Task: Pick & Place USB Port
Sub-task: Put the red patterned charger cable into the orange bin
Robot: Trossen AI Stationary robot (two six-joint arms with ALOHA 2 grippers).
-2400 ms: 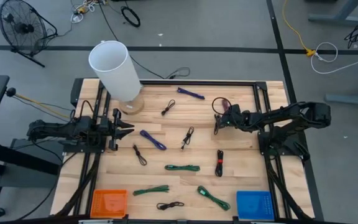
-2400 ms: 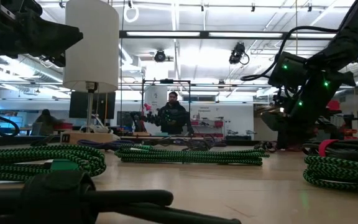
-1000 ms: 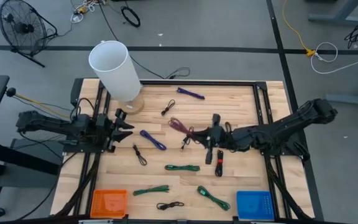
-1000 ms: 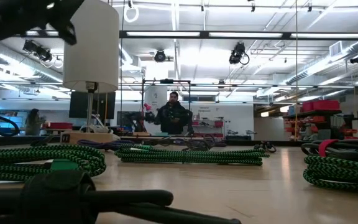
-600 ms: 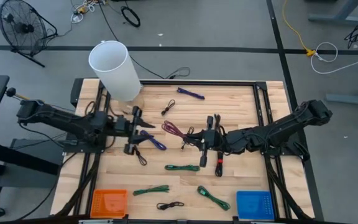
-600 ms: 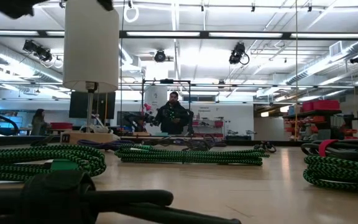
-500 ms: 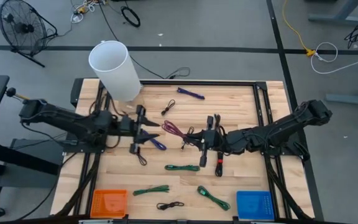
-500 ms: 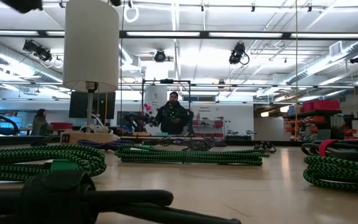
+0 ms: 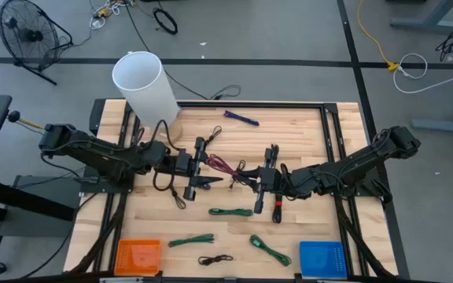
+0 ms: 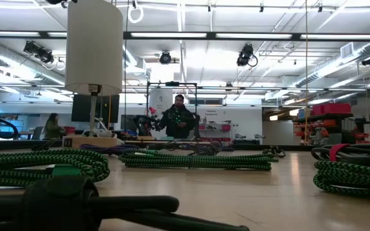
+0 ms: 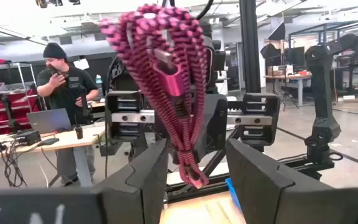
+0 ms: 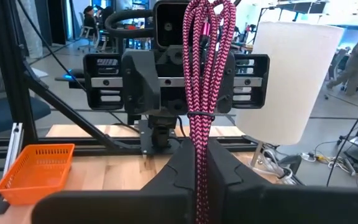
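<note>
A pink-and-black braided USB cable, coiled into a bundle, is lifted above the middle of the table. My right gripper has reached in from the table's right and is shut on it; the right wrist view shows the bundle rising past that gripper. My left gripper comes from the table's left and faces the right one. It is open, and in the left wrist view its fingers stand on either side of the bundle's free end without touching it. The cable's pink plug shows in the coil. My right gripper pinches one end of the coiled bundle between its two fingers, several strands together. The fingers come level from the table's right. The bundle is lifted clear of the table and sticks out beyond the fingertips toward the left gripper.
A tall white lamp stands at the far left corner. An orange basket and a blue basket sit at the near edge. Several other coiled cables, green, black and purple, lie scattered over the wooden table.
My left arm has swung from beside the lamp toward the table's right until its open fingers flank the raised cable. My right gripper has shut on the bundle, risen well up, shifted far toward the table's left and carried the cable toward the left gripper.
</note>
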